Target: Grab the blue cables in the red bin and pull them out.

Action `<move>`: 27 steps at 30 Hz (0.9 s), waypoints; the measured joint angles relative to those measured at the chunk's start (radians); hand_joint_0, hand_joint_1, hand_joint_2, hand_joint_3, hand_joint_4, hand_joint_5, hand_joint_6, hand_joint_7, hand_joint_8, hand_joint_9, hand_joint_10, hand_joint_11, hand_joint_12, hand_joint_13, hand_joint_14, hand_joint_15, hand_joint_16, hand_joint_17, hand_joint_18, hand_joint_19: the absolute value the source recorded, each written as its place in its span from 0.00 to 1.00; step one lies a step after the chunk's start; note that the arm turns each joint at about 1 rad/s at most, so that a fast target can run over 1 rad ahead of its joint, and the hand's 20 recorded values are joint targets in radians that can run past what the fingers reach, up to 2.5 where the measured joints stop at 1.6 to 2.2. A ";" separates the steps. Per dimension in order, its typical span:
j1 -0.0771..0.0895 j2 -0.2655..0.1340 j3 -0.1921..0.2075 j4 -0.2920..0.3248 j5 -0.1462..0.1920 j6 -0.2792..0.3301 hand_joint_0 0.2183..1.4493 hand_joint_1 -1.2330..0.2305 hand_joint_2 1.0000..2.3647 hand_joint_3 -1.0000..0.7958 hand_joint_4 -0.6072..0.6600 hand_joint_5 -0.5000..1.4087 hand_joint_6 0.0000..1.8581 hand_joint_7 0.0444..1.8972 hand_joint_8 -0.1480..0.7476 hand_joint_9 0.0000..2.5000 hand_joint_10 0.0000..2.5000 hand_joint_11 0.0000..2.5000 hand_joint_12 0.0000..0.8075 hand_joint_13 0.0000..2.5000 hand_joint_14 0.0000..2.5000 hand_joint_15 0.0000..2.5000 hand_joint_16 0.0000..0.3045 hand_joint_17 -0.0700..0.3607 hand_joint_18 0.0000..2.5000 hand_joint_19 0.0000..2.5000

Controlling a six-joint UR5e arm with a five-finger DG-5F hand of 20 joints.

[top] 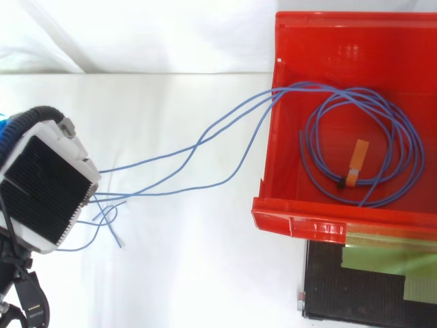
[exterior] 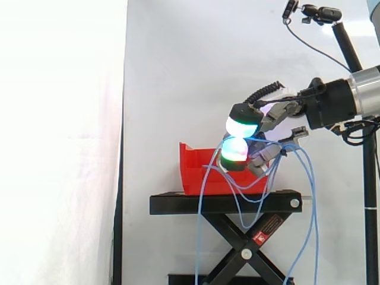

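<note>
The red bin stands on a black scissor stand. My hand hovers well clear of the bin, its glowing green and white pads pressed together on the blue cables. Long loops of cable hang from the hand down past the stand. From above, a coil of blue cable with an orange tag lies inside the bin. Several strands leave over its left wall and run left.
My white-cased hand with a black grille sits at the left edge of the top view, and the strands end under it. A camera on a black pole stands at the upper right of the side view. A white curtain hangs behind.
</note>
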 measured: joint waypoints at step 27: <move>0.000 0.000 0.000 0.000 0.000 0.000 0.62 0.14 0.00 0.05 0.61 0.68 0.37 0.26 0.44 0.41 0.01 0.41 0.38 0.50 0.32 0.57 0.13 0.37 0.37 0.49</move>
